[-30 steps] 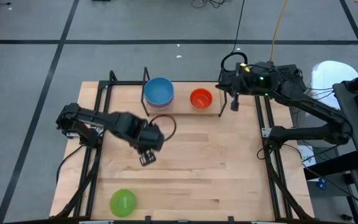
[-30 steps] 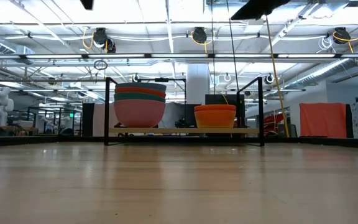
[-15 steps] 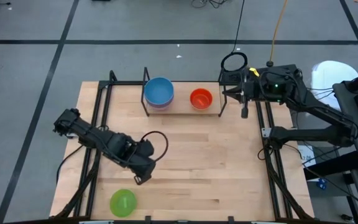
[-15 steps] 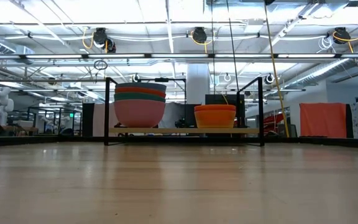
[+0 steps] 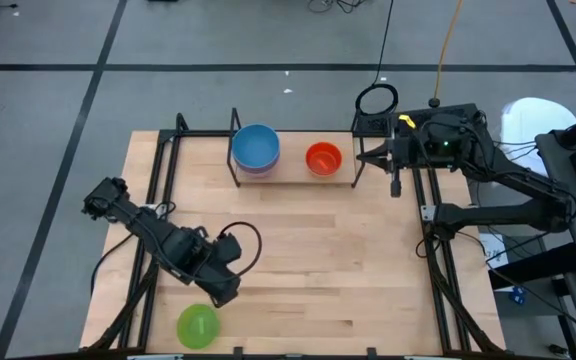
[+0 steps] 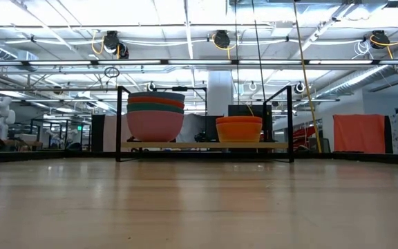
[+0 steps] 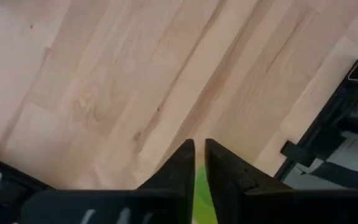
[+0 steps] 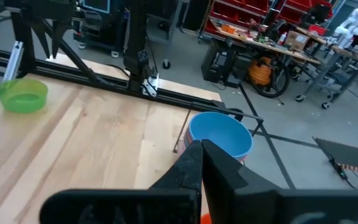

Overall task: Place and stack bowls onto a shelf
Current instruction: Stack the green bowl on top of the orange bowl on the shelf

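Observation:
The green bowl [image 5: 198, 325] rests on its base near the table's near-left corner; it also shows in the right wrist view [image 8: 21, 94]. My left gripper [image 5: 226, 293] hovers just beyond its far-right side, shut, with a sliver of the green bowl [image 7: 199, 186] visible between its fingers. On the shelf [image 5: 290, 172] stands a stack topped by the blue bowl [image 5: 256, 146], pink bowl [image 6: 155, 126] lowest, and beside it the orange-red bowl [image 5: 323, 158]. My right gripper [image 5: 395, 183] waits shut off the shelf's right end.
Black frame rails [image 5: 153, 200] run along the table's left side, and more rails [image 5: 436, 230] along its right. Bare wooden tabletop [image 5: 338, 260] lies between the shelf and the near edge. Cables [image 5: 376, 98] hang behind the shelf's right end.
My left gripper has swung from the middle of the table toward the near-left corner, close to the green bowl, staying shut. My right gripper has moved a little toward the table's near edge, by the shelf's right end. The bowls have not moved.

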`<state>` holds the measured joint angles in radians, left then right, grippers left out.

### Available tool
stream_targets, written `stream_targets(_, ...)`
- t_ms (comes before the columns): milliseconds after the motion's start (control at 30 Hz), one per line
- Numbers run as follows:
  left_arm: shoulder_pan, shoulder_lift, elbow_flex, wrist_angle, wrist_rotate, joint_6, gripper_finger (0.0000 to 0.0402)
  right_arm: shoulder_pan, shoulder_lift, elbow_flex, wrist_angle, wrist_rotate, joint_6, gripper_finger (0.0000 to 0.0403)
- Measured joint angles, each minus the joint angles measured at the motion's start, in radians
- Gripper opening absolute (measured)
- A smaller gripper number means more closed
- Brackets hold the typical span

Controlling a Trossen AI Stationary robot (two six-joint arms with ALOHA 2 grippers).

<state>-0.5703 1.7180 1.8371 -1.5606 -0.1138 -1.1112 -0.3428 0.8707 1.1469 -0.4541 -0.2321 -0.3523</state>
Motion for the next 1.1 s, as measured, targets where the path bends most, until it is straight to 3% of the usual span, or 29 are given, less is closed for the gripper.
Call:
stream_targets(133, -0.026, 0.011, -0.035, 0.001, 0.012, -0.144, 0.0073, 0.013, 0.000, 0.000, 0.000, 0.000, -0.002, 0.0000)
stream_targets(267, -0.048, 0.009, -0.132, 0.045, 0.074, -0.424, 0.0089, 0.019, 0.000, 0.000, 0.000, 0.000, -0.004, 0.0000)
stream_targets(467, -0.098, 0.010, -0.293, 0.304, 0.195, -0.725, 0.0092, 0.019, 0.000, 0.000, 0.000, 0.000, -0.007, 0.0000)
stream_targets(767, -0.156, 0.011, -0.490, 0.803, 0.196, -0.875, 0.0093, 0.019, 0.000, 0.000, 0.000, 0.000, -0.008, 0.0000)
stream_targets(1100, -0.257, 0.011, -0.527, 0.733, 0.193, -1.039, 0.0093, 0.018, 0.000, 0.000, 0.000, 0.000, -0.008, 0.0000)
